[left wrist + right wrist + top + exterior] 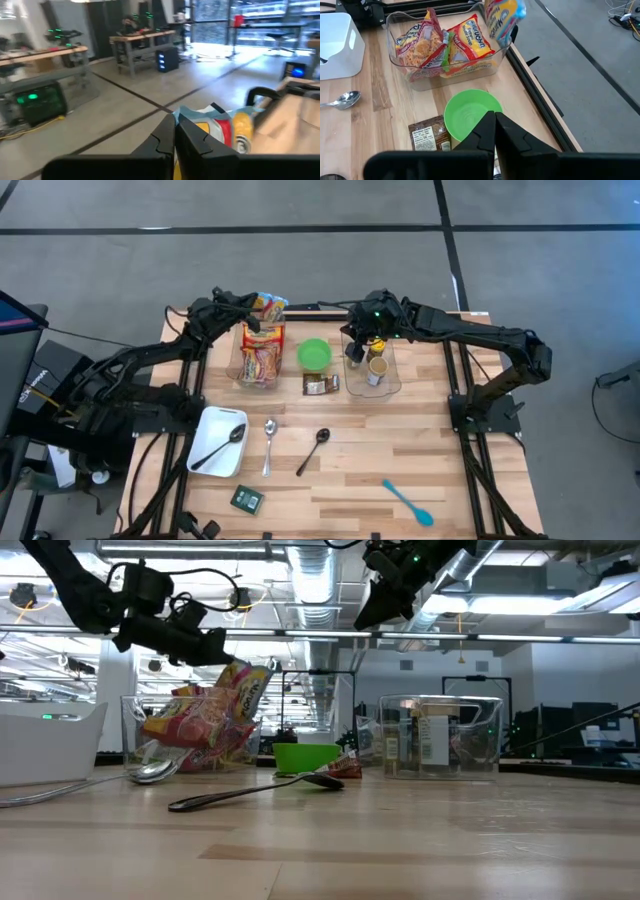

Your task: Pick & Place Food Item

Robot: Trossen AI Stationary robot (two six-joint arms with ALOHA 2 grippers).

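Observation:
A yellow-and-red noodle packet (270, 307) hangs at the far right corner of a clear bin (240, 370) that holds more noodle packets (262, 362). My left gripper (254, 314) is shut on it, level above the bin's far edge; the low view also shows this gripper (218, 646) and the packet (245, 688). My right gripper (362, 346) is shut and holds nothing, above a second clear bin (392, 380) with jars. In the right wrist view its fingers (495, 125) point down over a green bowl (470, 114). My left gripper pinches the noodle packet by its upper edge (232, 667) between its two shut fingers. The fingers come level from the table's left side. The packet hangs tilted below and beyond the fingertips (220, 127), its lower end down at the bin's rim among the other packets.
A brown packet (320, 385) lies near the green bowl (315, 355). A white tray (205, 430) holds a black spoon. A silver spoon (268, 442), another black spoon (313, 450), a blue spoon (408, 502) and a small dark packet (246, 499) lie on the near half.

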